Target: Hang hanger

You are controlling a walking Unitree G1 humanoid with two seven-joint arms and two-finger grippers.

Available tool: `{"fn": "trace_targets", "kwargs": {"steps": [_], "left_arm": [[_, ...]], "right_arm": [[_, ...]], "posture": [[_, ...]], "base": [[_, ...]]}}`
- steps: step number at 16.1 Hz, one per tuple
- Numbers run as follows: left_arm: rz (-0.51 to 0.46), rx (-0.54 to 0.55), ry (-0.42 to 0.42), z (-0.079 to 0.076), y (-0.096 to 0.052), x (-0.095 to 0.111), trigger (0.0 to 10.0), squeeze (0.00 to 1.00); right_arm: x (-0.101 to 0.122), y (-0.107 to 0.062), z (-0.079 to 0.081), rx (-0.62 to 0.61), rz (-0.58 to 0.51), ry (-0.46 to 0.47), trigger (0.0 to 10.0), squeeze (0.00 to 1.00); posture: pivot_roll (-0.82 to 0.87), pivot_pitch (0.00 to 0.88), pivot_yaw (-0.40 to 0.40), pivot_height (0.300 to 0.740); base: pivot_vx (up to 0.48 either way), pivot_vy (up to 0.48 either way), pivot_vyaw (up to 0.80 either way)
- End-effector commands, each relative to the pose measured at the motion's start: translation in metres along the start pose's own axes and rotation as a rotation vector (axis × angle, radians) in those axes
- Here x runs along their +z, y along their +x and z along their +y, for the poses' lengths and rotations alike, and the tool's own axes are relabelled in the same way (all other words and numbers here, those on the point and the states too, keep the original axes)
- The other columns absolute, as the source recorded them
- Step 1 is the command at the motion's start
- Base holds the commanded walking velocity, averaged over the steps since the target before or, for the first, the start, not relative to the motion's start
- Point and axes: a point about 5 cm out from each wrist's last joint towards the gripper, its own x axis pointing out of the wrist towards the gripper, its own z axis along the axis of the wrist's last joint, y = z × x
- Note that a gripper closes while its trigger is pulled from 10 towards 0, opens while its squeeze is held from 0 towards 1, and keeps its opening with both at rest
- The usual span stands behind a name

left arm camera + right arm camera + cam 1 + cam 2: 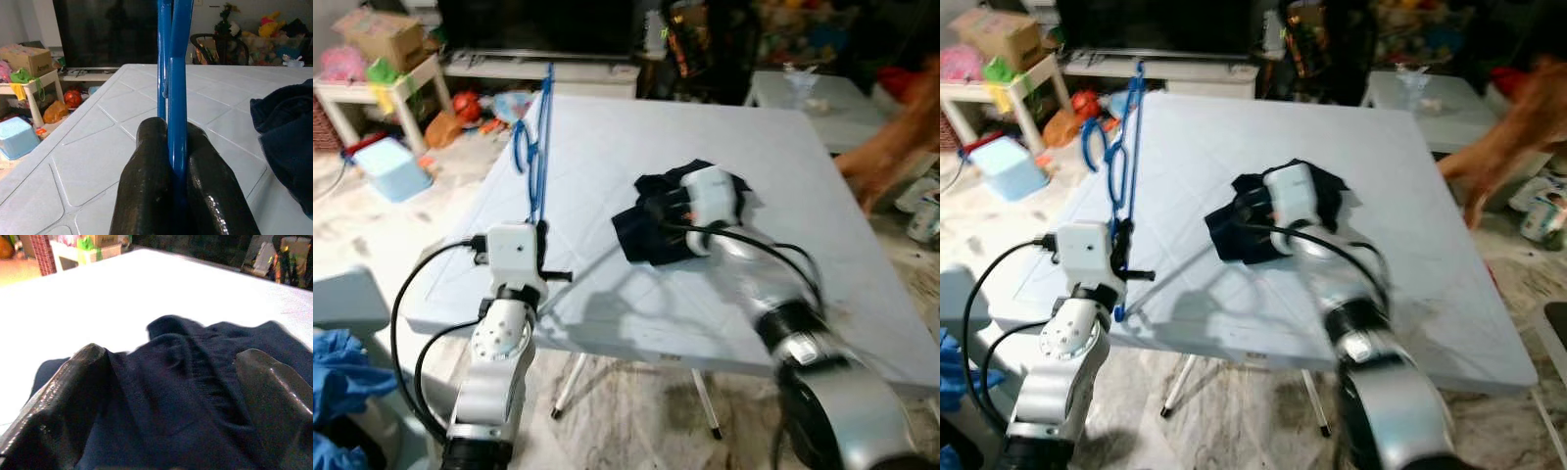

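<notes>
A blue hanger point(540, 147) stands upright above the left edge of the white table point(724, 127). My left gripper point(177, 161) is shut on the hanger's lower end, which is pinched between both black fingers point(146, 176). A dark navy garment point(646, 240) lies crumpled in the middle of the table. My right gripper point(171, 382) is open and pressed down onto that garment, one finger point(63, 396) on each side of a fold of cloth. The right wrist housing point(715, 196) covers part of the garment.
A person's arm point(891, 157) reaches in at the right edge. A light blue box point(393, 166) and toys lie on the floor at the left, by a low white shelf point(372, 93). A second small table point(813, 93) stands behind. Blue cloth point(337, 382) sits at the bottom left.
</notes>
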Motion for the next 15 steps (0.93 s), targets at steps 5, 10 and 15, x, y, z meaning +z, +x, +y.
{"fn": "trace_targets", "kwargs": {"steps": [5, 10, 15], "left_arm": [[0.015, -0.030, -0.010, -0.004, 0.005, 0.010, 10.0, 0.00], [-0.046, -0.072, -0.018, -0.010, 0.015, 0.035, 10.0, 0.00], [-0.026, -0.056, -0.013, -0.007, 0.012, 0.031, 10.0, 0.00]], "right_arm": [[-0.002, -0.043, -0.036, -0.025, -0.105, 0.032, 10.0, 0.00], [-0.005, -0.052, -0.022, -0.002, -0.122, 0.030, 10.0, 0.00], [-0.005, -0.049, -0.013, 0.021, -0.117, 0.027, 10.0, 0.00]], "posture": [[-0.05, 0.000, -0.031, 0.740], [-0.06, 0.000, -0.022, 0.740], [-0.04, 0.000, -0.035, 0.740]], "base": [[0.000, 0.000, 0.00], [-0.103, 0.000, 0.00], [-0.277, 0.000, 0.00]]}}
